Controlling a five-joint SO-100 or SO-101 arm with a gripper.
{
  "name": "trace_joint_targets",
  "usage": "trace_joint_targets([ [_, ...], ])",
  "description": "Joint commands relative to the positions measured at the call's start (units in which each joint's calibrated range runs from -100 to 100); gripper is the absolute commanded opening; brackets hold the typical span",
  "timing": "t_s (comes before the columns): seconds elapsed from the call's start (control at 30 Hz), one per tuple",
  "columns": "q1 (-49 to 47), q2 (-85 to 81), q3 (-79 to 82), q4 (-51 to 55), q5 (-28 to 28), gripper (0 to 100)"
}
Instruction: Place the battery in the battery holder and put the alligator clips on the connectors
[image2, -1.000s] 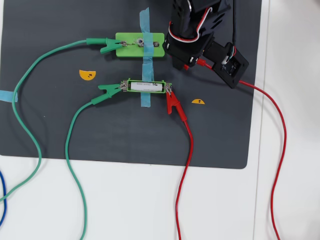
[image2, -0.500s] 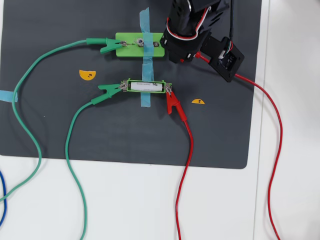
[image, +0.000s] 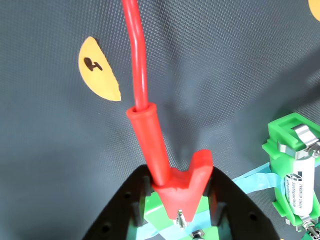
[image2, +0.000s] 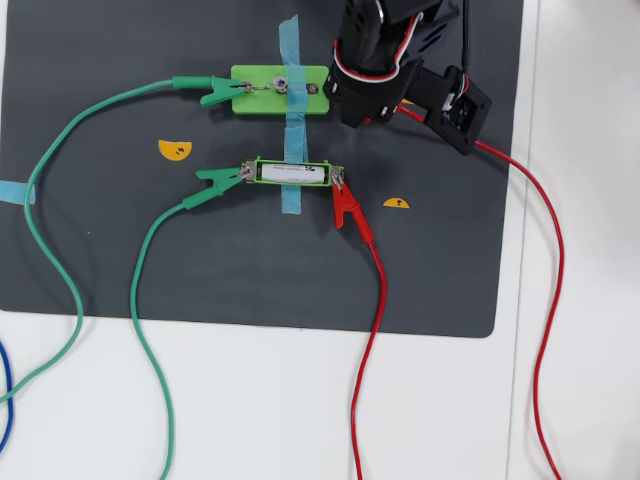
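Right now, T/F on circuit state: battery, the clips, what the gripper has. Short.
1. The battery sits in the battery holder. True.
2. The gripper is empty. False: it is shut on a red alligator clip, seen in the wrist view.
3. A second red alligator clip is at the holder's right end in the overhead view. True.
4. No green alligator clip is attached yet. False: one green alligator clip is on the holder's left end, another on the green plate.
5. The mat is white. False: it is dark grey.
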Motion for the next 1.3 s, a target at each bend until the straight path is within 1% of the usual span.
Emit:
trace_joint_targets([
  [0.0,-0.1,-1.0,-0.2,0.4,-0.1,1],
  [0.13,-0.1,2.1,-0.8,0.4,-0.1,1],
  [0.53,1.2,2.3,-0.3,0.4,0.3,1],
  [0.9,0.9,2.2,-0.3,0.3,5.1,1],
  [1.17,1.6,2.2,-0.3,0.3,4.7,1],
  [1.27,3.9,2.1,-0.3,0.3,4.7,1],
])
